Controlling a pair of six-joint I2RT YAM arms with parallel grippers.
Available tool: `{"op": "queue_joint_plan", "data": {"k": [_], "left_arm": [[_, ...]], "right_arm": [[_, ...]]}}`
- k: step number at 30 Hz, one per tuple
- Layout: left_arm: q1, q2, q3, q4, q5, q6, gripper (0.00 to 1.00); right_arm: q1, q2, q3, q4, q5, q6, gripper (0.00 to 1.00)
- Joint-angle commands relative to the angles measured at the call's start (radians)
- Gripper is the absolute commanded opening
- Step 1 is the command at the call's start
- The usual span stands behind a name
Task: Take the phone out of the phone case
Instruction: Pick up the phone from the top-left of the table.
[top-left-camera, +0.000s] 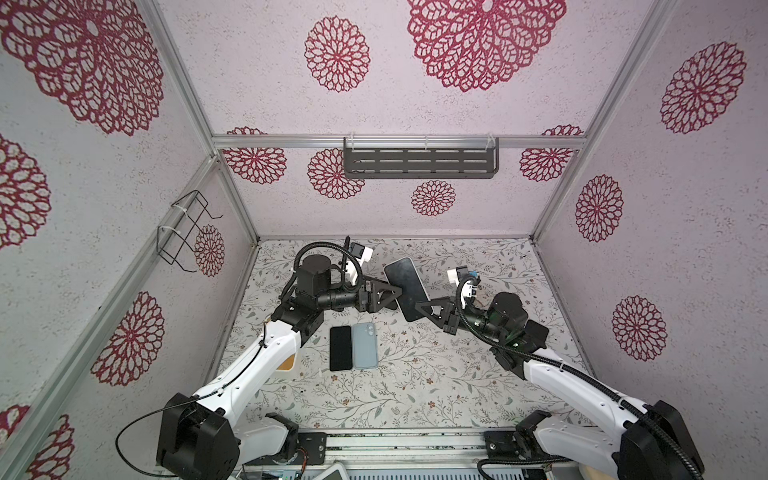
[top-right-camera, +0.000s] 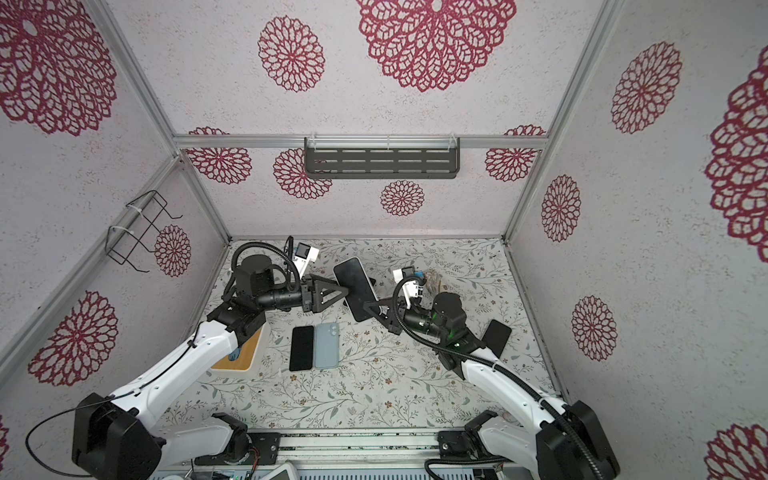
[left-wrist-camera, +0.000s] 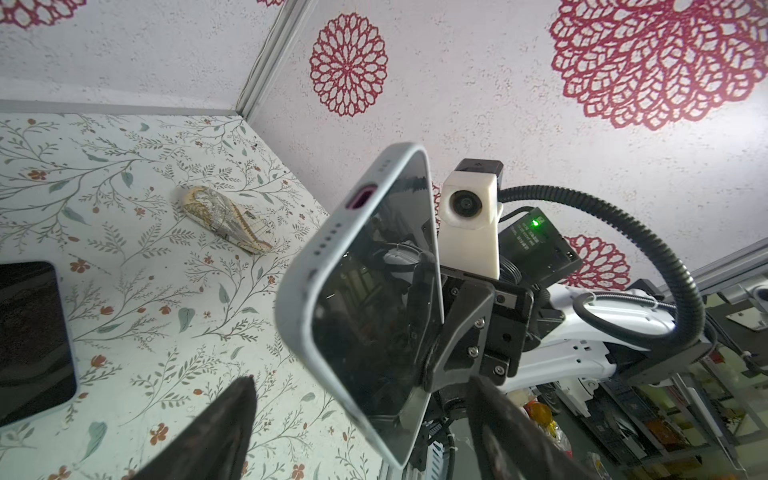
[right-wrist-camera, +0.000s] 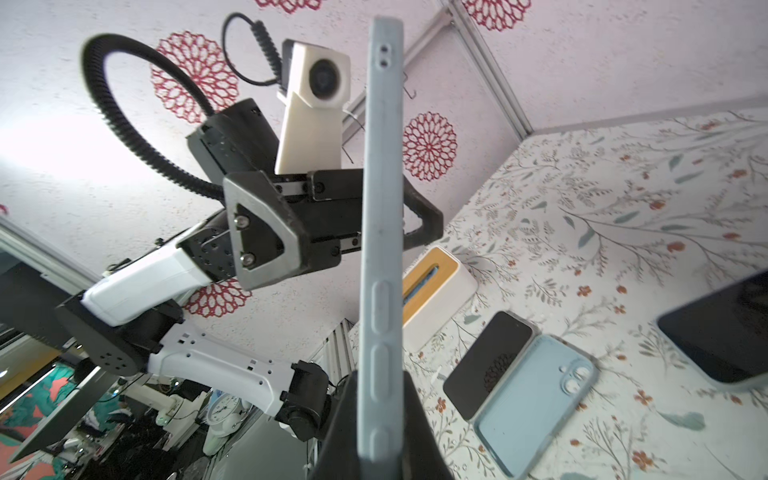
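The phone (top-left-camera: 407, 286) sits in a light blue-grey phone case (left-wrist-camera: 299, 291) and is held up in the air over the back of the table, dark screen (left-wrist-camera: 374, 291) showing. My right gripper (right-wrist-camera: 380, 386) is shut on the case's long edge (right-wrist-camera: 380, 249), one finger on each face. My left gripper (left-wrist-camera: 365, 432) is open and straddles the opposite long edge, with a gap on both sides. In both top views the two grippers meet at the phone from left (top-left-camera: 397, 296) and right (top-left-camera: 417, 308).
On the floral table (top-left-camera: 415, 374) lie a bare black phone (top-left-camera: 340, 348) and an empty blue case (top-left-camera: 365, 345) side by side. Another dark phone (top-right-camera: 496, 336) lies at the right. A white tray with a yellow inside (top-right-camera: 241, 353) stands at the left. A crumpled wrapper (left-wrist-camera: 226, 220) lies at the back.
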Motion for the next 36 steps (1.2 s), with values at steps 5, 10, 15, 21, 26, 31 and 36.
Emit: {"op": "queue_joint_plan", "data": {"k": [5,10,15,21,26,31,36], "left_arm": [[0.018,-0.049,0.025,-0.003,0.090,0.021,0.65],[0.024,-0.049,0.040,-0.027,0.125,0.031,0.52],[0.033,-0.053,0.055,-0.014,0.159,0.018,0.44],[0.040,-0.050,0.089,-0.014,0.210,0.009,0.42],[0.048,-0.034,0.108,-0.021,0.236,0.004,0.39],[0.050,-0.016,0.115,0.001,0.242,-0.008,0.37],[0.050,0.008,0.132,0.010,0.250,-0.019,0.34]], "right_arm": [[-0.006,0.066,0.035,0.355,-0.085,0.113,0.00],[-0.006,0.085,0.035,0.402,-0.087,0.134,0.00],[-0.005,0.095,0.027,0.448,-0.103,0.157,0.00],[-0.005,0.087,0.012,0.462,-0.110,0.157,0.00],[-0.002,0.091,0.010,0.466,-0.110,0.158,0.00],[0.006,0.096,0.005,0.472,-0.112,0.156,0.00],[0.013,0.102,0.001,0.478,-0.111,0.156,0.00]]}}
